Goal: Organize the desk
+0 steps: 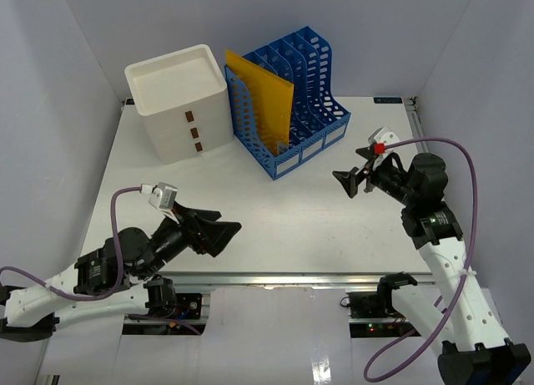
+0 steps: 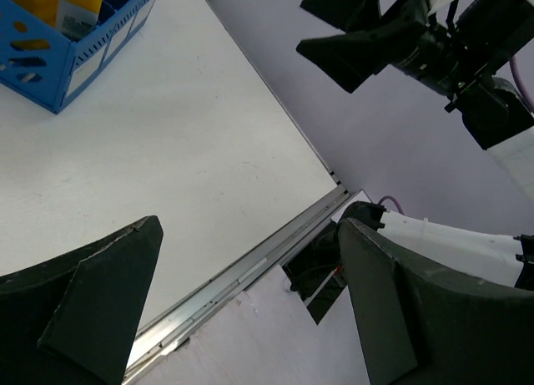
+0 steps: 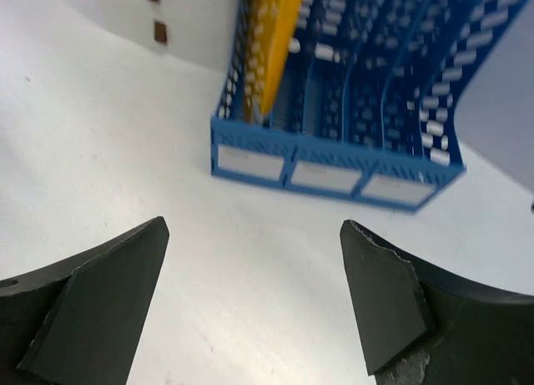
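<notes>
**A:** Desk [image 1: 275,226] first: where is it, and how does it look?

**B:** It spreads out ahead of both arms. It's white and flat, with a metal rail along the near edge.

**A:** Why is the yellow folder [image 1: 263,101] upright?

**B:** It's slotted into the blue file rack [image 1: 304,109] at the far side, right of the white drawer box [image 1: 179,101]. I'd say it's filed.

**A:** And the jaws?

**B:** Left gripper [image 1: 227,226], near left, is spread wide and holds nothing. Right gripper [image 1: 346,174], on the right, is wide apart too and also empty.
</notes>
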Robot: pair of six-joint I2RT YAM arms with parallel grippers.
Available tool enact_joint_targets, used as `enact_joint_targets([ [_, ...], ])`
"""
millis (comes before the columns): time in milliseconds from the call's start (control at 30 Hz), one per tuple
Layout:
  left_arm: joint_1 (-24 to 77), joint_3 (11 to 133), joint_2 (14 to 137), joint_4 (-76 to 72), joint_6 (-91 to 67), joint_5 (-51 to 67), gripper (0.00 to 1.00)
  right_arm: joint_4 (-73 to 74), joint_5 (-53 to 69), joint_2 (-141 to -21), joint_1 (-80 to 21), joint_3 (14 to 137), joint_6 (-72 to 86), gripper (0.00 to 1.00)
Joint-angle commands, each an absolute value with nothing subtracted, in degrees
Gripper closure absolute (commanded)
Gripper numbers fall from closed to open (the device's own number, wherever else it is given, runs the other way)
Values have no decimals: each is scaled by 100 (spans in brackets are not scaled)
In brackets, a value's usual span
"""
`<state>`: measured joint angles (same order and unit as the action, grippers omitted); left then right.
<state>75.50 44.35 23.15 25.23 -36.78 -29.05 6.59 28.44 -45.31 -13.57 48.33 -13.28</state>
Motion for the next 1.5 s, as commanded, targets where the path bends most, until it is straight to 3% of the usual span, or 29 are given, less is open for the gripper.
enact_joint_targets([
  [0,7576,4824,2493,2529,-2936,-3098,2,2042,2621,-4423,-1092,4671,-1340,10],
  [200,7576,4906,2986,2509,-2367,-3326,2,2171,2885,-4522,-800,4419,-1277,10],
  [700,7510,4648,3604,2067,-1624,-3885,2,1951,2258,-4184,-598,3972,-975,10],
  [833,6561,4917,4373,2045,-1458,-2912,2,1955,2012,-4219,-589,3961,-777,10],
  [967,5028,5183,5104,2028,-1496,-919,2,1906,1859,-4236,-578,3967,-596,10],
  [1133,4175,5014,5217,1918,-1587,675,2,1858,1598,-4204,-563,3933,-357,10],
  [1467,3762,3723,3609,1709,-1810,833,2,1690,1196,-4037,-547,3536,-189,10],
])
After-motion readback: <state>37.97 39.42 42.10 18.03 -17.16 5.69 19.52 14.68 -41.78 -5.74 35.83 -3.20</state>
